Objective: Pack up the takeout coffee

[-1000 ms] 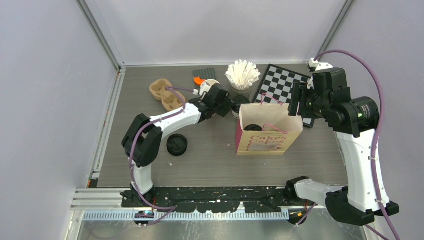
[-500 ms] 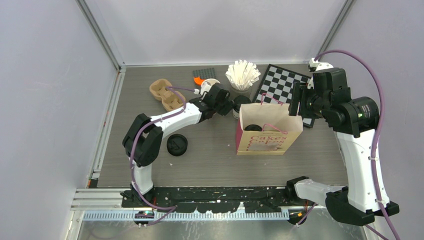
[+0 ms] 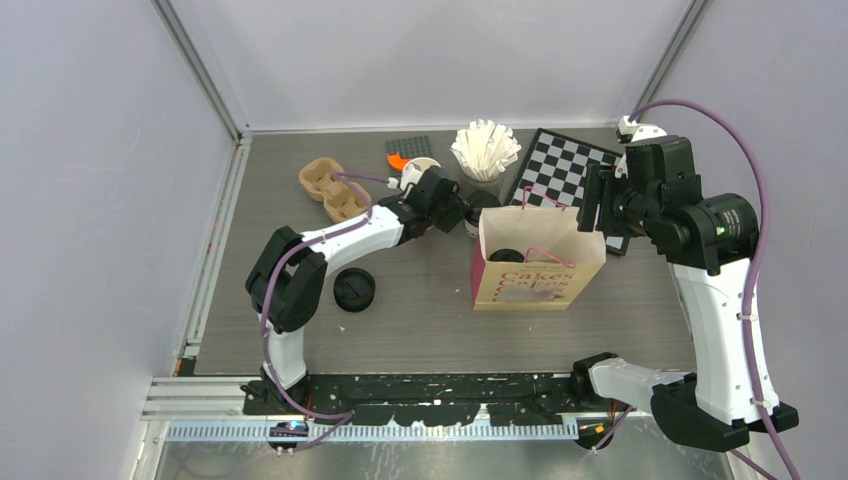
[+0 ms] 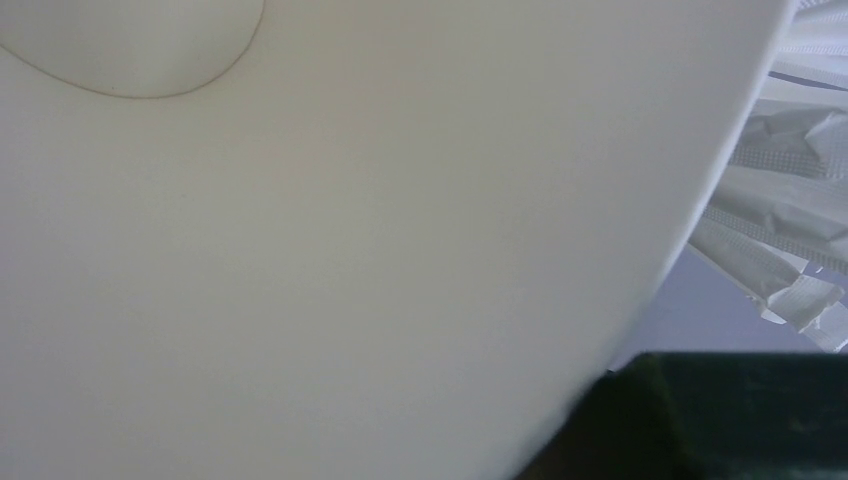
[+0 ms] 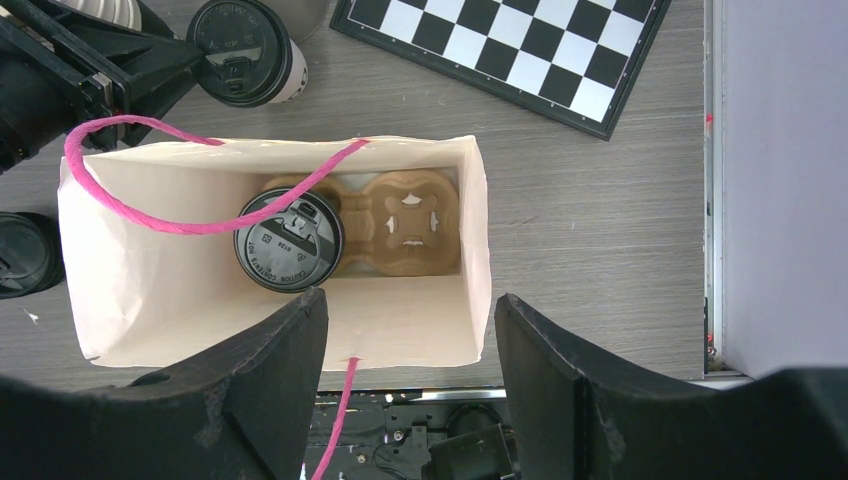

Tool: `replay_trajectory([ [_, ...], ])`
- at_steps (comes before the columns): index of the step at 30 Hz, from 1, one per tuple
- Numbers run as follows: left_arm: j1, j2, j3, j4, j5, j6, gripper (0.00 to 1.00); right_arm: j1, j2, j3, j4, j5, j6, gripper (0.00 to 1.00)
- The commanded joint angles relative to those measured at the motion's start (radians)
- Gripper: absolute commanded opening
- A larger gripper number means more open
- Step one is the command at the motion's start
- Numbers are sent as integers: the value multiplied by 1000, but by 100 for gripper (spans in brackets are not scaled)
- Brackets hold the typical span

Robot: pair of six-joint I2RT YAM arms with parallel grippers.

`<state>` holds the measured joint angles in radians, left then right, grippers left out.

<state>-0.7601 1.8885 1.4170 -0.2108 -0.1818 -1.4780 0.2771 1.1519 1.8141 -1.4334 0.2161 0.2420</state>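
**Walled work cell with a grey table**

A grey wood-grain table (image 3: 420,325) is enclosed by a plain pale lilac left wall (image 3: 90,200), far wall (image 3: 430,60) and right wall (image 3: 795,110). An aluminium left post (image 3: 200,70) and right post (image 3: 672,50) are set in the far corners. A metal rail (image 3: 215,250) is run along the table's left edge. Everything is lit evenly and softly.

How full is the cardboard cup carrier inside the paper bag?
Half full: the right wrist view shows one lidded cup seated in one slot of the carrier; its other slot is bare.
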Motion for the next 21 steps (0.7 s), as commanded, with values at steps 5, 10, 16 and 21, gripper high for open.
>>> replay_trajectory([
  [5, -5, 33, -11, -49, 28, -27, 41, -6, -11, 41, 21, 5, -4, 67],
  [10, -5, -5, -23, -41, 27, -3, 42, -5, -9, 44, 26, 3, -1, 67],
  [16, -5, -75, 18, -60, 52, 122, 46, -4, -3, 71, 72, -1, 44, 67],
  [21, -2, -174, -4, -78, 37, 189, 49, -5, 26, 118, 125, -60, 108, 70],
])
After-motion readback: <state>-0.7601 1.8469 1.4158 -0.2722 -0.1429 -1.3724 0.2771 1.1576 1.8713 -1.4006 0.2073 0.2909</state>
